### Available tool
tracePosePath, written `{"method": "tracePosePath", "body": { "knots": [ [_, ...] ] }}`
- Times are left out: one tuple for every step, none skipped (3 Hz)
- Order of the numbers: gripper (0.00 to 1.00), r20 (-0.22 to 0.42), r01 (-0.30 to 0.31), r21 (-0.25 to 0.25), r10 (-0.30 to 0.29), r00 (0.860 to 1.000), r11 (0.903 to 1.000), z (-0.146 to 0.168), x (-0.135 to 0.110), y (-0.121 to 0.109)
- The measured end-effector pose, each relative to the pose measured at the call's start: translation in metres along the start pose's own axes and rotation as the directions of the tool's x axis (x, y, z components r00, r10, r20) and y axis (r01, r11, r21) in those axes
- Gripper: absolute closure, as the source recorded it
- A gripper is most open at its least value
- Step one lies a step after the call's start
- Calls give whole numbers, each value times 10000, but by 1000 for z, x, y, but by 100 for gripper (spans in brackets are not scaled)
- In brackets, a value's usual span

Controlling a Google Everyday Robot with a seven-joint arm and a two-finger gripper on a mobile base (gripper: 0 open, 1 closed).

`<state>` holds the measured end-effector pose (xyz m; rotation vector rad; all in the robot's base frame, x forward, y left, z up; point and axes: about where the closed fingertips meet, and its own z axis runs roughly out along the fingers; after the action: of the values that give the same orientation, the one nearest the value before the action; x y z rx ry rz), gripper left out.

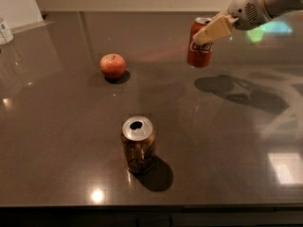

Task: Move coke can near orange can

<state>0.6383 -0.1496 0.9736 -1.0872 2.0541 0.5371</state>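
The red coke can [199, 48] hangs in the air above the table at the upper right, tilted a little, with its shadow on the table below and to the right. My gripper [207, 32] comes in from the upper right and is shut on the coke can near its top; one cream finger [214, 30] lies across the can's front. The orange can [138, 144] stands upright near the table's front, centre-left, with its top open. The two cans are far apart.
A red apple [112, 65] sits on the dark table [57, 126] at the left middle. A small white container [5, 31] stands at the far left edge. The table's front edge runs along the bottom of the view.
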Motion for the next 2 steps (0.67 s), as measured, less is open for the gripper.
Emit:
{"method": "tracePosePath", "body": {
  "knots": [
    [100,338,2430,-2010,-2412,9699,9490,-9,0,95],
    [100,602,3444,-2739,-3414,9380,8980,-14,5,132]
  ]
}}
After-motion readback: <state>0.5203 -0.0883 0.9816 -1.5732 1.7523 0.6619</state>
